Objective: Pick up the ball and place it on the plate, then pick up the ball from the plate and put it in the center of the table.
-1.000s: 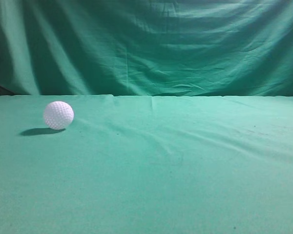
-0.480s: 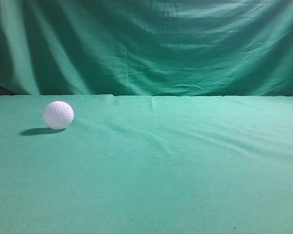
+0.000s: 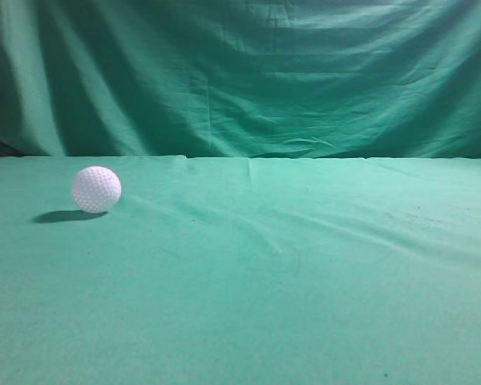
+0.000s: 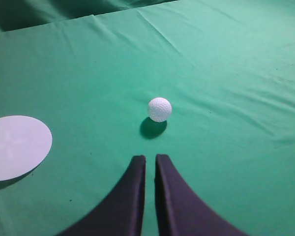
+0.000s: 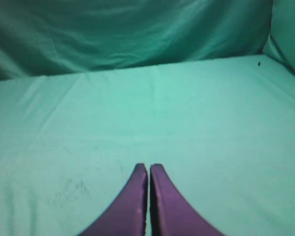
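The white dimpled ball (image 3: 96,189) rests on the teal-green table (image 3: 289,281) at the left of the exterior view. In the left wrist view the ball (image 4: 160,109) lies ahead of my left gripper (image 4: 150,158), a short gap away, not touching. The left gripper's dark fingers are shut and empty. A flat white plate (image 4: 14,146) lies on the cloth to the left of that gripper. My right gripper (image 5: 149,167) is shut and empty over bare cloth. Neither gripper shows in the exterior view, nor does the plate.
A draped green curtain (image 3: 240,72) hangs behind the table's far edge. The cloth has shallow wrinkles right of the middle (image 3: 361,228). In the right wrist view the curtain (image 5: 128,29) closes off the back and the right side.
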